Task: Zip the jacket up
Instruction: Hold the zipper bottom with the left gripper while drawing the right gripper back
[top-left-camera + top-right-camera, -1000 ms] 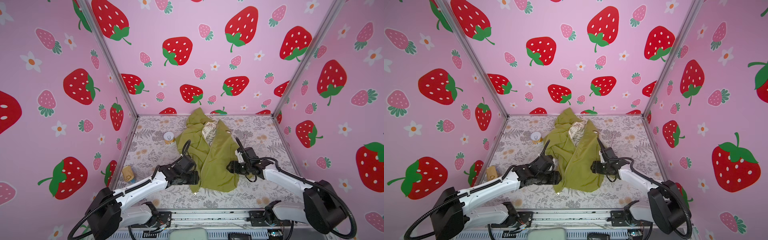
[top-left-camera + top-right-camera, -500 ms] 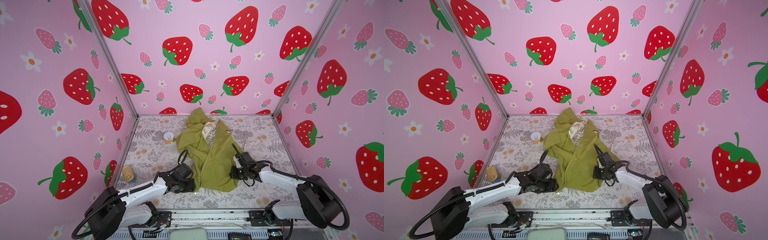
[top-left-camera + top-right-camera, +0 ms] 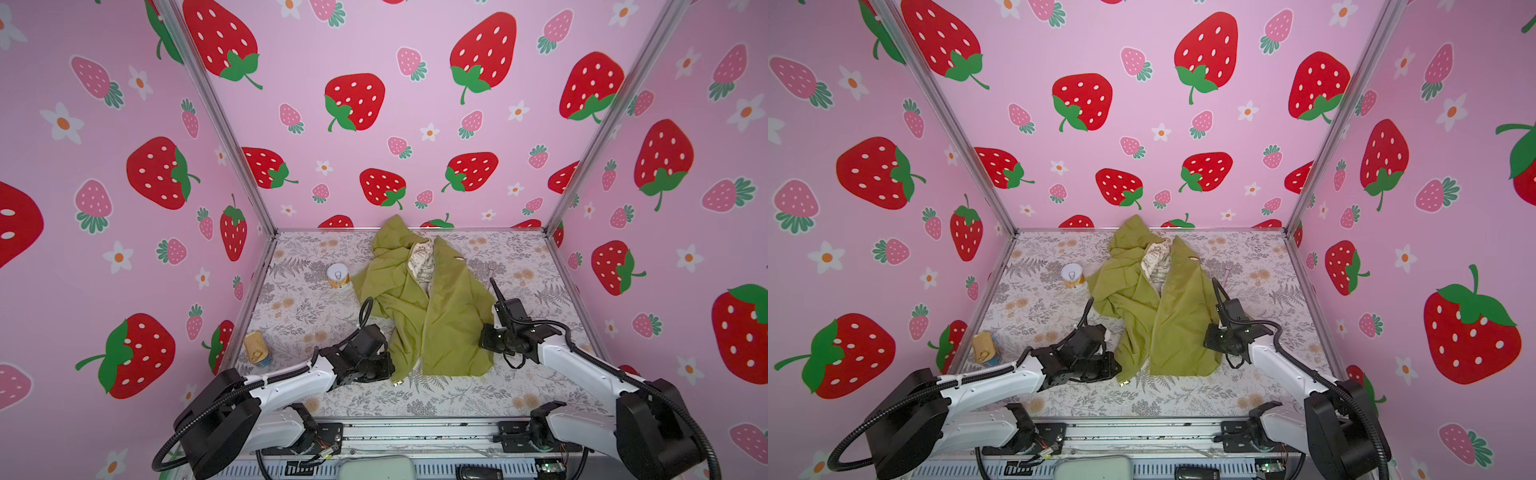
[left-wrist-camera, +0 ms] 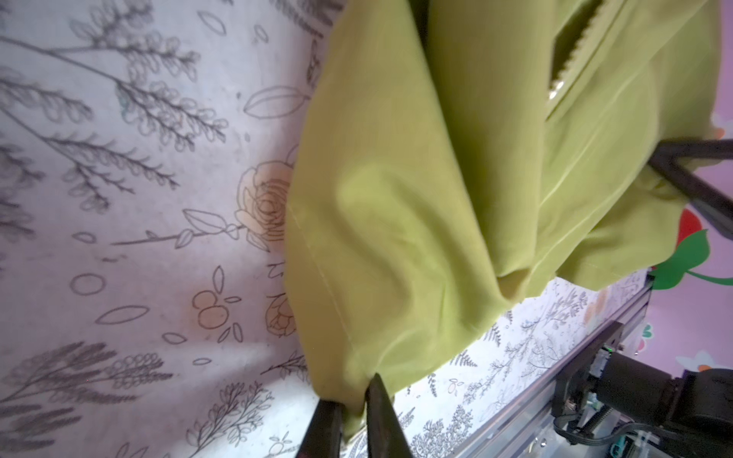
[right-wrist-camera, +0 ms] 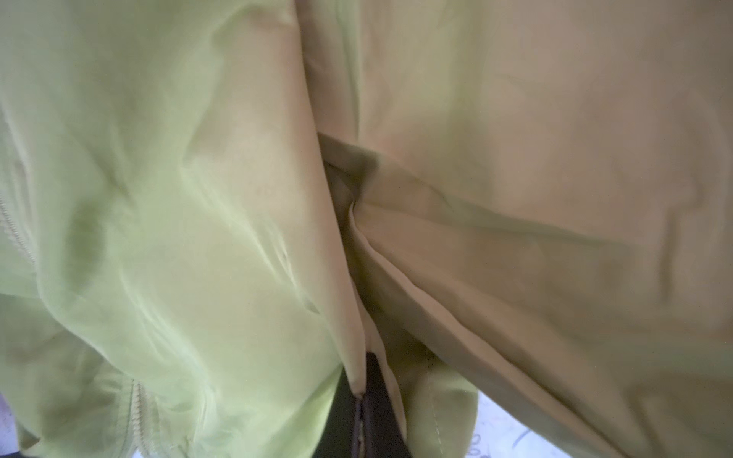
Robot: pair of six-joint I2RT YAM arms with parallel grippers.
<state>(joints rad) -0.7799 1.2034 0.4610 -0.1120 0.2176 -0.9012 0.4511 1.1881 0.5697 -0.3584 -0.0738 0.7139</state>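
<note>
Jacket unzipped; left pincer, right pincer both clamping it.

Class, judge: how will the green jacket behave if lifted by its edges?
Probably floppy: the jacket lies in soft folds and bunches where the left gripper pinches it. Likely light: the fabric looks thin and translucent near the right gripper. Its sheen suggests slipperiness.

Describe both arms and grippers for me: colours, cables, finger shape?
They match. The left arm and right arm have white link shells with black joint housings and black wrist blocks. A black corrugated cable runs along each. The left gripper and right gripper end in slim, dark, tapering fingers. No markings are visible.
</note>
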